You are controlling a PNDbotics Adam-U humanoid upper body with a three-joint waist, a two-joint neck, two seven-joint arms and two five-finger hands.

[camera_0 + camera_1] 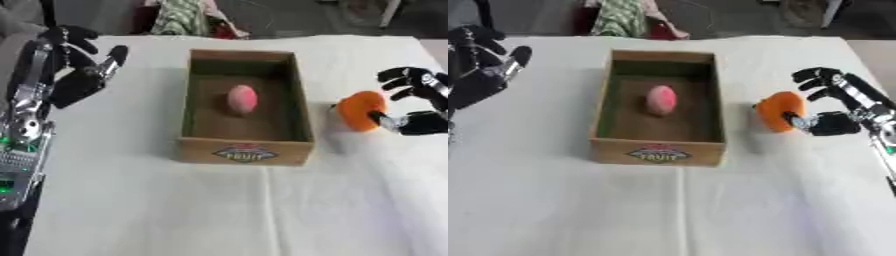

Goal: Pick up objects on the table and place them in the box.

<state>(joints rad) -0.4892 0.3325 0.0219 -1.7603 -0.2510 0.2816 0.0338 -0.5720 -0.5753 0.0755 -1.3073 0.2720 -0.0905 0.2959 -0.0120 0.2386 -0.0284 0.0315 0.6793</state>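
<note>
An open cardboard box (297,100) stands in the middle of the white table. A pink ball (242,98) lies on the box's floor. To the right of the box, a round orange object (779,111) sits near my right hand (833,107), which comes in from the right edge. The thumb is in front of the orange object's lower right side and the fingers curl above it. It rests on the cloth, about a hand's width from the box's right wall. My left hand (80,79) is raised at the far left, open and holding nothing.
A white cloth (219,210) covers the table. A printed label (246,153) marks the box's front wall. Beyond the far edge lie striped cloth and other clutter (188,17). My left forearm (22,140) runs down the left edge.
</note>
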